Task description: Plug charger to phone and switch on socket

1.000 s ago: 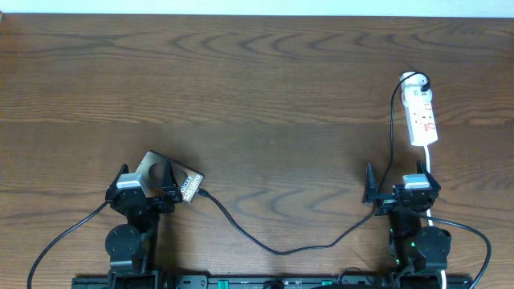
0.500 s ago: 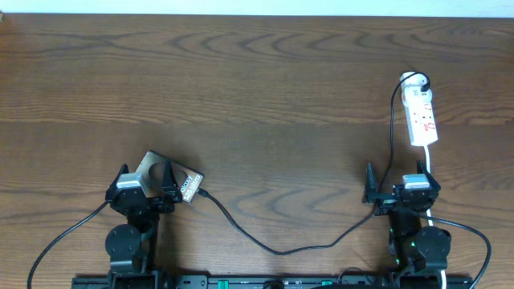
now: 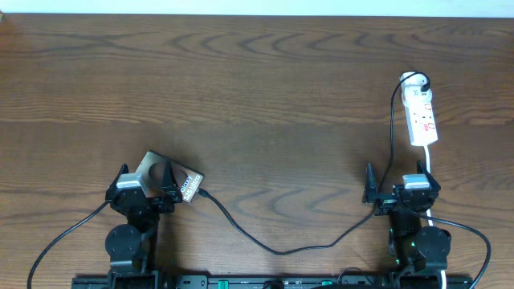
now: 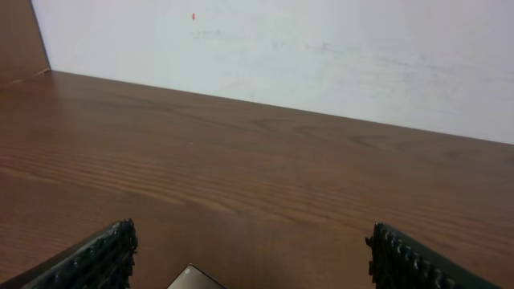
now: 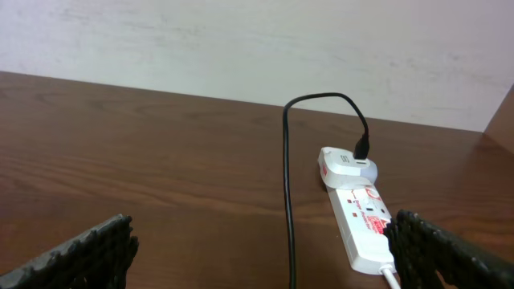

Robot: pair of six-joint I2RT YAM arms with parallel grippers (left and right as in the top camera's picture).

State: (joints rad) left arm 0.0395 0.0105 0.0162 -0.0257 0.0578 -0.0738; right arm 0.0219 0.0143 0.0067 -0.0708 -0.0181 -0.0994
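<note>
Both arms sit at the near edge of the wooden bench, one at each side. The left gripper hangs with its fingers spread wide and nothing clamped between them. The phone lies flat on the bench right under it, turned at an angle. Its greyish reflective face shows between the two fingers, and its lettered end pokes out past the finger on the gripper's right side. In the left wrist view only one corner of the phone peeks in low between the fingers of the left gripper, with bare wood ahead.

The charger is a thin black cable. Its tip meets the lettered short edge of the phone; whether it is seated I cannot tell. From there the cable sags toward the near edge, climbs past the inner finger of the right gripper and runs on ahead of it to a white adapter.

The right gripper's fingers are also wide apart and empty. The socket lies well ahead of it and a little to its right, lengthwise, with the adapter plugged into its far end. In the right wrist view the socket has red marks, and the charger runs straight ahead between the fingers of the right gripper.
</note>
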